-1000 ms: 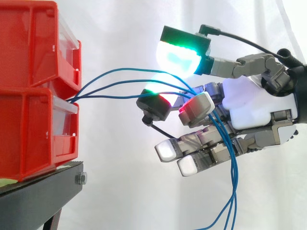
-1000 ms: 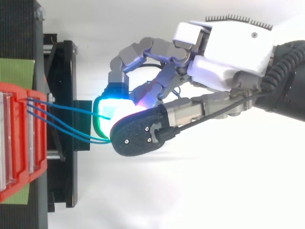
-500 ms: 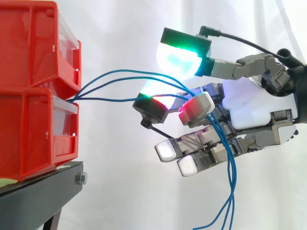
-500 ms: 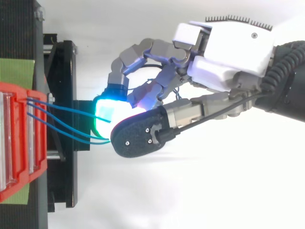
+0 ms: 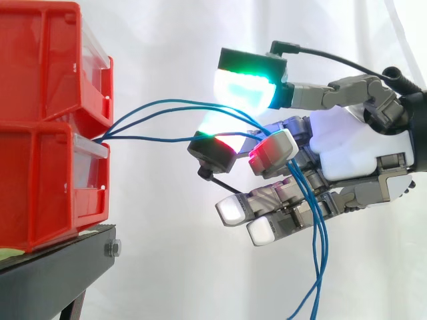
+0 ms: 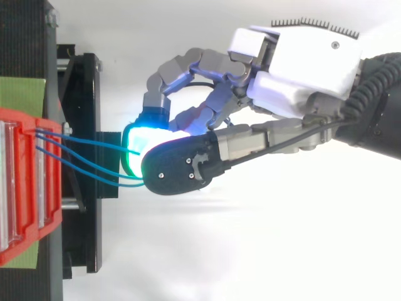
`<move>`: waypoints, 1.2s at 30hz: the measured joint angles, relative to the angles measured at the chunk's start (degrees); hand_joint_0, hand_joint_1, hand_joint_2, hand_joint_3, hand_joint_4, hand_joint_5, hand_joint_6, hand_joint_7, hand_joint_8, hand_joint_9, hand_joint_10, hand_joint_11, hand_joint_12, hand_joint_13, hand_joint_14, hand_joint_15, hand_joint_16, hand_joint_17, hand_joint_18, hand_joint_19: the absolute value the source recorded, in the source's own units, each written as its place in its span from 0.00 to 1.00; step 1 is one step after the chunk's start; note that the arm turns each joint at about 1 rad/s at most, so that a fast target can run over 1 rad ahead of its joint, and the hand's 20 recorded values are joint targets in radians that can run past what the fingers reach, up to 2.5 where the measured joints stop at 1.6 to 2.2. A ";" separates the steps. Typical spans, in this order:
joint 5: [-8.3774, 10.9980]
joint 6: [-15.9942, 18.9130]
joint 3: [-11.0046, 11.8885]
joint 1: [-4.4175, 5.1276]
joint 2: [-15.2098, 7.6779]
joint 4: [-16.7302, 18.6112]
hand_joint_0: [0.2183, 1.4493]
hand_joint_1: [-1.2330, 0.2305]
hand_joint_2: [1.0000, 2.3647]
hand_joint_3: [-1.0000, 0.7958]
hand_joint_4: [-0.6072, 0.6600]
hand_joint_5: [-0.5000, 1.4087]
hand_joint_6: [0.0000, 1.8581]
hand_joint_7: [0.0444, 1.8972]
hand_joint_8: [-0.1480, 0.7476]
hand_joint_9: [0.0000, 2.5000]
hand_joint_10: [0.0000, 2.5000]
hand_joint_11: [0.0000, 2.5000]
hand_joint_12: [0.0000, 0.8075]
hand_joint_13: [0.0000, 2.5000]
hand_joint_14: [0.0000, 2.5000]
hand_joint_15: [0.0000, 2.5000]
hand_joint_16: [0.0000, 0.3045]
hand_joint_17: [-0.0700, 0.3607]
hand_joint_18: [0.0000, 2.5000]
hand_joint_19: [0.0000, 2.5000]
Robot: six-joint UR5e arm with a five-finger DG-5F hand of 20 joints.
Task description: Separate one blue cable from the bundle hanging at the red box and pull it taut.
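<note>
Beside red box (image 5: 47, 167), robot hand (image 5: 353, 150) curled round blue cables (image 5: 187, 102), pads apparently pinching lowest cable (image 5: 153, 138). Upper two arc slack through same grasp. Separation looks unfinished, taut pull not yet done.

Hand (image 5: 353, 150) held level, wrist (image 6: 381, 78) off to the right, fingertips pointing left. Uppermost finger stretched out nearly straight, its pad (image 5: 245, 85) turned downward and glowing white and green. Just under it, fingers (image 5: 275, 151) curl in toward each other, tips lit red and green, with the blue cables (image 5: 167, 120) nipped between them. Lowest fingers bent partway inward, tips plain white, touching nothing. From above, the knuckles arch out from the white palm shell and bend round to the lit tips; the black back of the top pad faces up.
</note>
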 measured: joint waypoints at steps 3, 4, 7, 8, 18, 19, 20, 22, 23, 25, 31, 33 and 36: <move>-0.03 0.03 0.00 0.01 0.00 -0.05 0.34 0.30 0.01 0.51 0.48 0.20 0.50 0.57 0.56 0.53 0.00 0.44 0.50 0.30 0.01 0.19 0.18 0.45 0.27 0.23; -0.03 0.05 0.00 0.02 0.00 -0.05 0.34 0.30 0.01 0.51 0.47 0.20 0.50 0.58 0.55 0.52 0.01 0.43 0.50 0.30 0.01 0.19 0.18 0.45 0.27 0.23; -0.04 0.08 0.00 0.04 0.00 -0.04 0.35 0.29 0.01 0.51 0.45 0.20 0.50 0.58 0.53 0.45 0.01 0.34 0.48 0.26 0.01 0.16 0.18 0.44 0.26 0.22; -0.03 0.08 0.00 0.04 0.00 -0.04 0.35 0.28 0.01 0.50 0.45 0.20 0.50 0.59 0.51 0.41 0.01 0.29 0.46 0.24 0.00 0.14 0.17 0.44 0.25 0.22; 0.03 0.36 0.00 0.06 0.56 -2.04 0.35 0.28 0.01 0.50 0.43 0.19 0.50 0.58 0.44 0.24 0.00 0.05 0.40 0.16 0.00 0.05 0.15 0.40 0.19 0.17; 0.03 0.36 0.00 0.06 0.79 -2.69 0.35 0.28 0.01 0.50 0.43 0.20 0.50 0.58 0.43 0.23 0.00 0.04 0.40 0.16 0.00 0.05 0.15 0.40 0.19 0.17; 0.02 0.36 0.00 0.06 1.05 -3.53 0.35 0.28 0.01 0.50 0.43 0.20 0.50 0.58 0.43 0.23 0.00 0.03 0.40 0.15 0.00 0.05 0.15 0.40 0.19 0.17; 0.01 0.35 0.02 0.06 1.65 -5.48 0.35 0.28 0.01 0.50 0.43 0.20 0.50 0.58 0.42 0.21 0.00 0.01 0.40 0.15 0.00 0.05 0.15 0.40 0.19 0.17; 0.01 0.34 0.02 0.06 1.87 -6.19 0.35 0.28 0.01 0.50 0.43 0.20 0.50 0.58 0.41 0.20 0.00 0.00 0.40 0.15 0.00 0.04 0.15 0.40 0.19 0.17; 0.00 0.34 0.01 0.06 2.21 -7.31 0.35 0.27 0.01 0.50 0.42 0.20 0.50 0.58 0.37 0.17 0.00 0.00 0.39 0.15 0.00 0.04 0.15 0.40 0.19 0.17; -0.03 0.28 0.01 0.06 2.68 -8.72 0.36 0.27 0.01 0.48 0.40 0.19 0.50 0.58 0.32 0.10 0.00 0.00 0.37 0.14 0.00 0.03 0.14 0.38 0.19 0.17; -0.03 0.26 0.01 0.06 2.68 -8.78 0.36 0.27 0.01 0.48 0.40 0.19 0.50 0.58 0.32 0.10 0.00 0.00 0.37 0.15 0.00 0.04 0.14 0.38 0.19 0.18; 0.00 0.22 0.00 0.06 2.67 -8.81 0.36 0.27 0.01 0.48 0.42 0.19 0.49 0.58 0.38 0.16 0.00 0.00 0.39 0.18 0.00 0.06 0.14 0.39 0.21 0.18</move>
